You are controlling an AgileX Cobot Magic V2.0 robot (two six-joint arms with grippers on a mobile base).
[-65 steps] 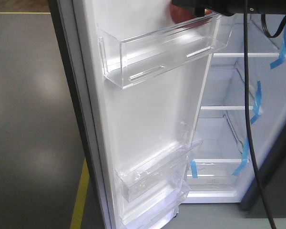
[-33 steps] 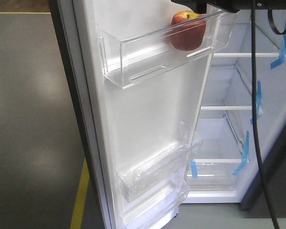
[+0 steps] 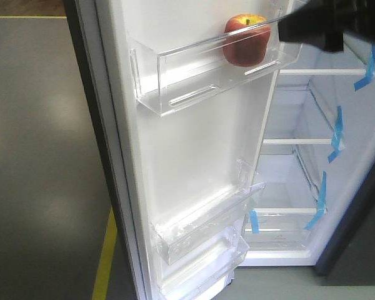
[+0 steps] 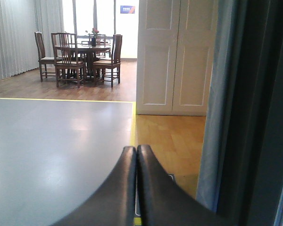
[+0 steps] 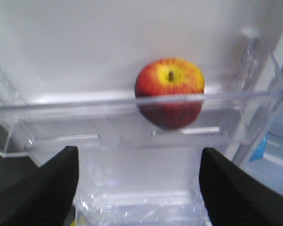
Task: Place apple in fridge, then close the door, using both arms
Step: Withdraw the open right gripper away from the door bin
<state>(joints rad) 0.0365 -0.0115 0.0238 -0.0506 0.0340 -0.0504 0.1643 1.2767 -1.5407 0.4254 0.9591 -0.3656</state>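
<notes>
Behind the clear bin wall (image 5: 61, 122) sits the apple (image 5: 170, 84); right gripper (image 5: 137, 155) gapes empty.

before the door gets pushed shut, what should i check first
1. apple resting inside the top door bin, its top above the rim: ok.
2. right gripper open and apart from the apple: ok.
3. right arm out of the door's swing: not ok, it crosses the fridge opening by the bin's end.
4. left gripper placed on the door to push: cannot tell; it is shut and its camera faces the room.
5. nothing sticking out past the shelves: ok as far as visible.
</notes>
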